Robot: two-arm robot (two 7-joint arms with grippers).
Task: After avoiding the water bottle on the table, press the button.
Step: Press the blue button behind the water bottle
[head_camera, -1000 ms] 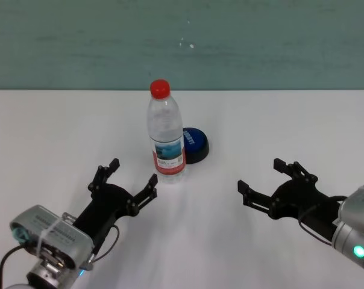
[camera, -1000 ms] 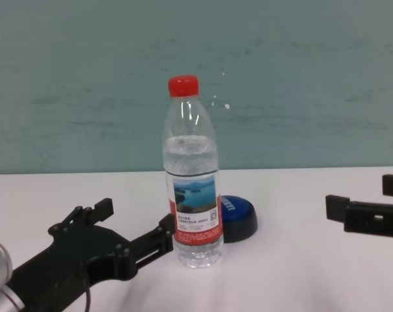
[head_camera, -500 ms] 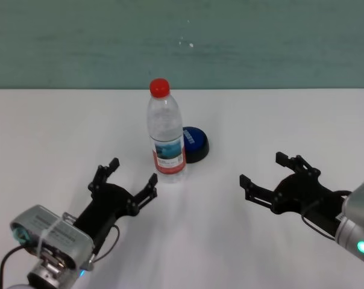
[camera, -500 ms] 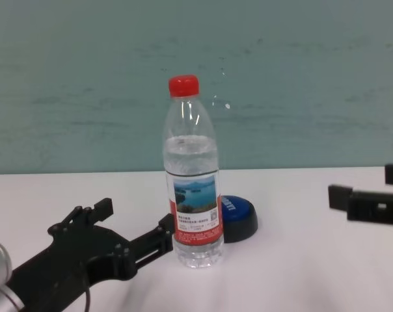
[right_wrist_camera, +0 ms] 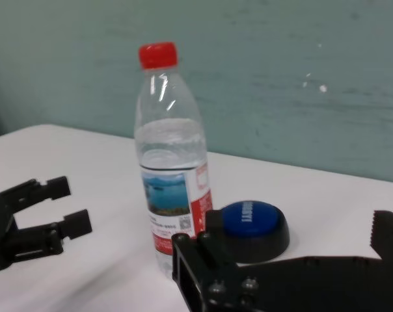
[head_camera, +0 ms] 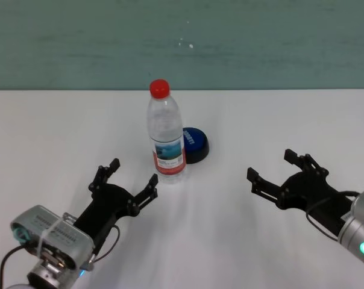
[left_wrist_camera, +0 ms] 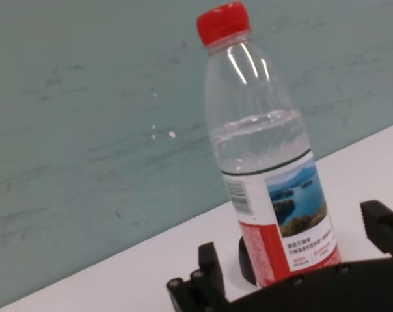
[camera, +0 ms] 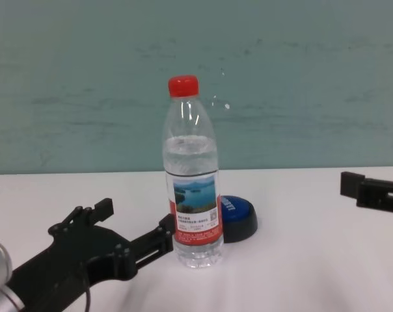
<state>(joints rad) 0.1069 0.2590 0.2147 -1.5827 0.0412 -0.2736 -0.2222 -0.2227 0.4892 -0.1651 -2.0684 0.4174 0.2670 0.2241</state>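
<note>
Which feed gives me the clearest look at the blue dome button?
The right wrist view: the low blue dome button on its black base shows nearly whole beside the clear plastic water bottle. Head view shows it small; in the chest view the bottle partly covers it; left wrist shows only a sliver.

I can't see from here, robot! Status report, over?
Left gripper open, near the bottle. Right gripper open, off to the right, empty. Button unpressed. Bottle stands upright right in front of it.

red-capped water bottle (head_camera: 167, 137), blue button (head_camera: 194, 143)
</note>
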